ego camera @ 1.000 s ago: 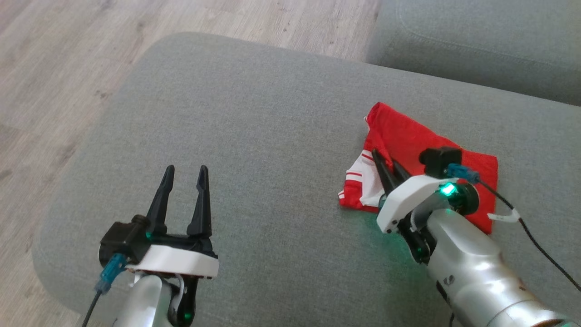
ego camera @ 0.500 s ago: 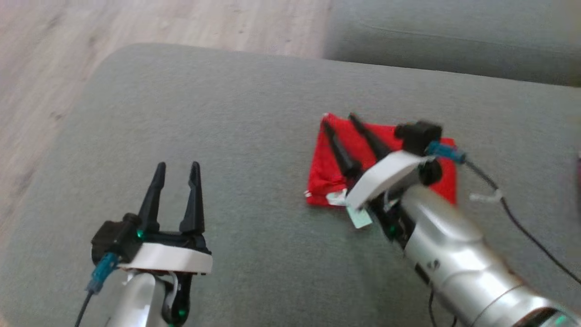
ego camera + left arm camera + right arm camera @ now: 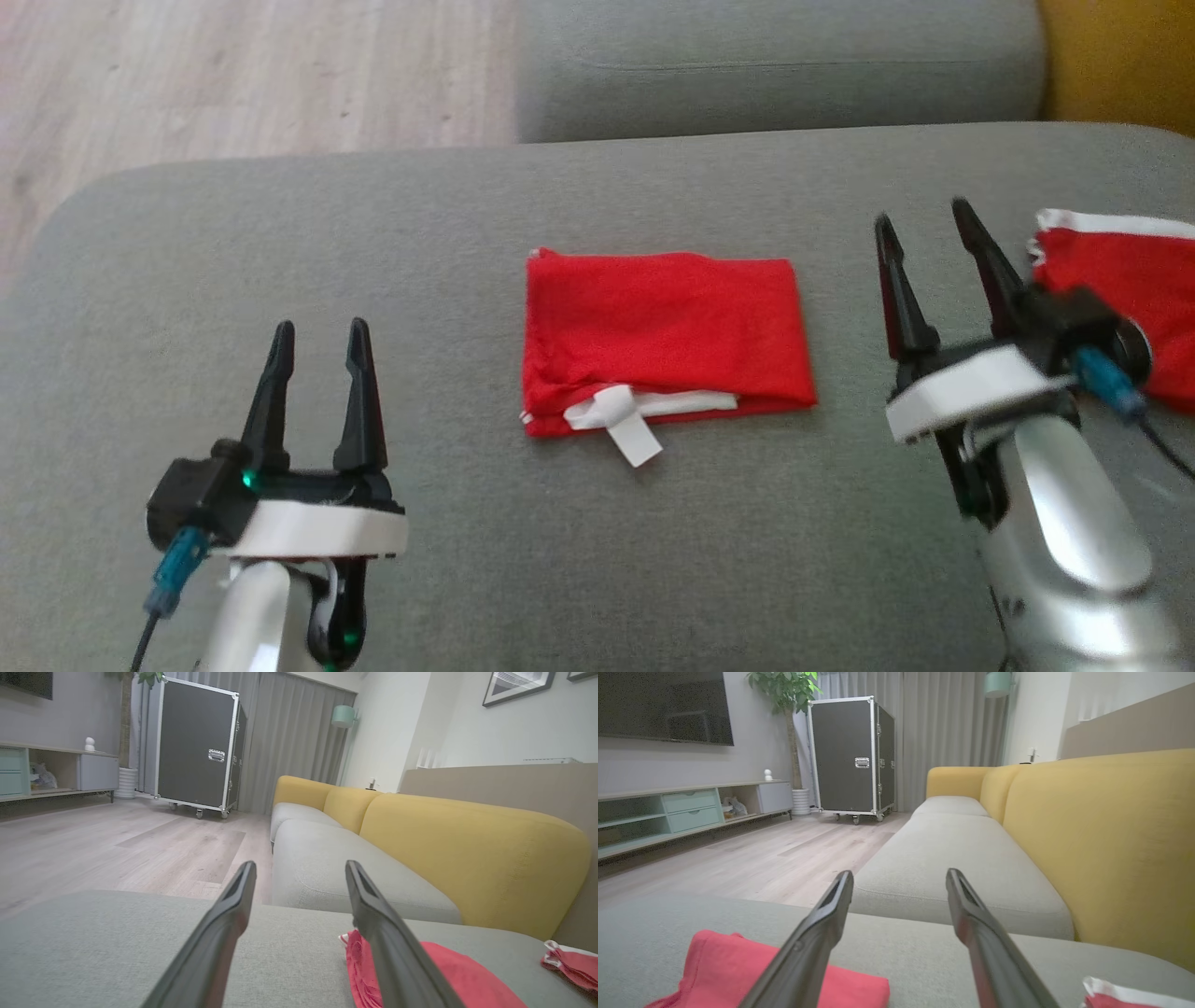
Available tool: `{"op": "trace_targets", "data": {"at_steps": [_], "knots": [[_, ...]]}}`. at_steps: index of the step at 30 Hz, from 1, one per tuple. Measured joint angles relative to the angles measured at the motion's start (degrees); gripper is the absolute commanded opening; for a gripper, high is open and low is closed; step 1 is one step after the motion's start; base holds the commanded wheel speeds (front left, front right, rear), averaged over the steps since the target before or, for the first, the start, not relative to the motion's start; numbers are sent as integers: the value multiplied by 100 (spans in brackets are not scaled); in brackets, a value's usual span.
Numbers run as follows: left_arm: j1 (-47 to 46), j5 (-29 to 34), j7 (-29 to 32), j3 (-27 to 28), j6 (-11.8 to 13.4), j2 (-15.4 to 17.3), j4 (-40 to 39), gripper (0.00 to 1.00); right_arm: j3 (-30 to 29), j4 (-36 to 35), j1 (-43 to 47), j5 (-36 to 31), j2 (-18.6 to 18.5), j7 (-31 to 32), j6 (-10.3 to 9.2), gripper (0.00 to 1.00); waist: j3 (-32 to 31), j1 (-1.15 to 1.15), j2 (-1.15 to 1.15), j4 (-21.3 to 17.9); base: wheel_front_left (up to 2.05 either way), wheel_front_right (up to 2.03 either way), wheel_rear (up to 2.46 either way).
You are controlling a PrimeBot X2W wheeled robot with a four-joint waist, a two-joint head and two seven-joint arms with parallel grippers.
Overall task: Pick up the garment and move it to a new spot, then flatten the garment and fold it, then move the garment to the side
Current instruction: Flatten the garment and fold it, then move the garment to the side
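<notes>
Garment [image 3: 665, 341]: red knit fabric, folded to a neat rectangle. It lies flat near the middle of the grey fabric sofa cushion [image 3: 448, 233], between the two arms and touched by neither. The near edge shows stacked layers with white trim, and a white label tab [image 3: 635, 437] sticks out toward the robot. The layers sit square on each other and no loose sleeve shows. Judged: folding is done.

Left gripper [image 3: 320, 327]: fingers apart and empty, over bare cushion well to the left of the garment. Probably placed out of the way, since this step needs one arm at most.

Right gripper [image 3: 921, 213]: fingers apart with nothing between them, near the garment's right side and clear of it. Its wrist view puts the garment [image 3: 719, 966] low and left of the fingers, so there is no contact.

Second red piece with white trim [image 3: 1116, 266]: at the right edge of the cushion, just beyond the right gripper and apart from the folded one. Likely the side pile.

Judgement: only the move aside is left. The right gripper is nearer that pile, so it suits the carry.

Risk: pinching a single layer at the open near edge would undo the stack. The far edge looks closed, and a grip across it should take all layers.
</notes>
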Motion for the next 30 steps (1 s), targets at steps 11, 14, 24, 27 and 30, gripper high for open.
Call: {"op": "trace_targets", "data": {"at_steps": [11,14,24,27,30], "knots": [[255,119,0,8,21,-9,-4,100,-832,-743,1090,-608,339,0,0,100,-73,0,0,-419,0,0,0],[324,41,0,-24,75,-10,-7,100,-795,-782,1231,-523,348,0,0,100,-63,0,0,-479,0,0,0],[299,27,0,-154,118,-9,-23,100,-766,-778,1190,-499,377,0,0,100,68,0,0,-378,0,0,0],[257,27,0,-208,116,-10,-24,100,-761,-613,1093,-528,377,0,0,100,161,0,0,-301,0,0,0],[168,27,0,-224,115,-10,-29,100,-669,-266,923,-601,377,0,0,100,296,0,0,-222,0,0,0]]}}
